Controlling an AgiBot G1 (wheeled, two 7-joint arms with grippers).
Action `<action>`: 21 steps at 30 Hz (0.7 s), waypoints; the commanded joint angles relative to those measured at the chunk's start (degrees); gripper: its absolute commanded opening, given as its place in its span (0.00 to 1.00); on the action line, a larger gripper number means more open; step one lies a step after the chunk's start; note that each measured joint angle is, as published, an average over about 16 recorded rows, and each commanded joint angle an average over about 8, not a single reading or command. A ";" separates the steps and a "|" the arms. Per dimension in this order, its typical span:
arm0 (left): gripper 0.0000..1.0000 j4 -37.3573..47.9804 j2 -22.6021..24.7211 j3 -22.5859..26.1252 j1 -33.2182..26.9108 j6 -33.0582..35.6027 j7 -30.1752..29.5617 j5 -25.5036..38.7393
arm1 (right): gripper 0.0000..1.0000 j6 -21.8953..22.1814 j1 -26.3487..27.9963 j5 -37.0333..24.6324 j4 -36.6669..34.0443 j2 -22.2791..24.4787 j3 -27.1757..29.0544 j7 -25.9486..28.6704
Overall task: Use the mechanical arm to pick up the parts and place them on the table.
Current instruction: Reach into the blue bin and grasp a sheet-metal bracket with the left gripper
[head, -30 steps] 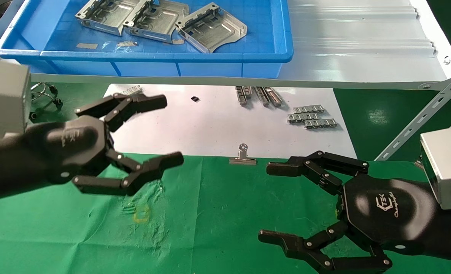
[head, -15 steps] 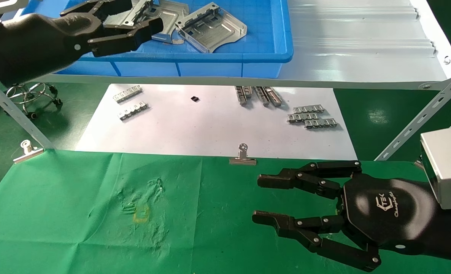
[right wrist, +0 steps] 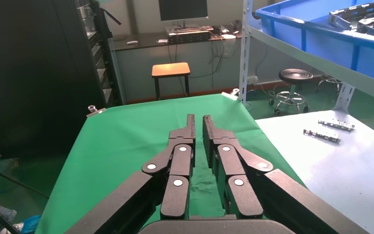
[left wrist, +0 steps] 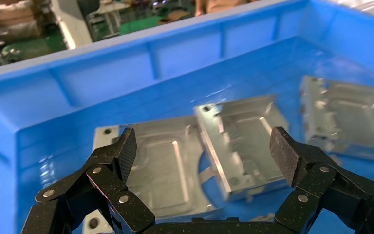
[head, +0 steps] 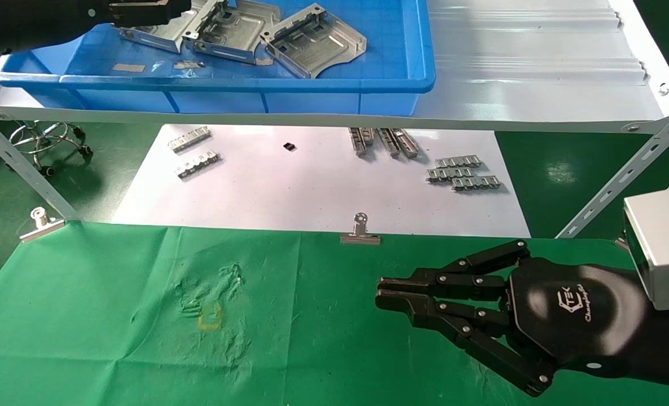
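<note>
Left wrist view shows our left pincer (left wrist: 204, 153) spread above the plates (left wrist: 238, 139) in the blue bin (left wrist: 102, 73); we should straddle one plate's folded edges squarely, right pincer (head: 382, 293) nearly closed over the green surface (head: 114, 349).

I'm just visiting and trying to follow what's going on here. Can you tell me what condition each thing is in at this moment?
Left end effector: open, empty, poised over the parts in the bin.
Right end effector: almost shut, empty, above the green table.
Parts: three, lying in the blue bin, none gripped.
Binder clip: clamped on the cloth's edge.
Toothed strips: lying loose on the white sheet.
</note>
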 commanded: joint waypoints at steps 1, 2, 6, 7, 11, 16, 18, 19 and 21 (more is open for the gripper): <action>1.00 3.75 0.90 0.72 -2.23 -0.29 0.96 1.34 | 0.00 0.00 0.00 0.00 0.00 0.00 0.00 0.00; 1.00 5.11 1.23 0.89 -2.89 -0.52 1.35 1.66 | 0.00 0.00 0.00 0.00 0.00 0.00 0.00 0.00; 0.97 9.82 2.42 1.13 -4.76 -2.00 2.94 2.25 | 0.00 0.00 0.00 0.00 0.00 0.00 0.00 0.00; 0.90 10.74 2.68 1.15 -5.06 -2.53 3.45 2.34 | 0.00 0.00 0.00 0.00 0.00 0.00 0.00 0.00; 0.44 13.49 3.57 1.06 -5.70 -4.71 5.47 2.40 | 0.00 0.00 0.00 0.00 0.00 0.00 0.00 0.00; 0.01 15.35 4.54 0.88 -6.07 -6.95 8.14 2.29 | 0.00 0.00 0.00 0.00 0.00 0.00 0.00 0.00; 0.00 15.90 4.92 0.82 -6.19 -7.66 8.99 2.23 | 0.00 0.00 0.00 0.00 0.00 0.00 0.00 0.00; 0.00 16.18 5.10 0.81 -6.27 -7.99 9.35 2.23 | 0.00 0.00 0.00 0.00 0.00 0.00 0.00 0.00; 0.00 16.76 5.47 0.85 -6.41 -8.62 9.89 2.30 | 0.00 0.00 0.00 0.00 0.00 0.00 0.00 0.00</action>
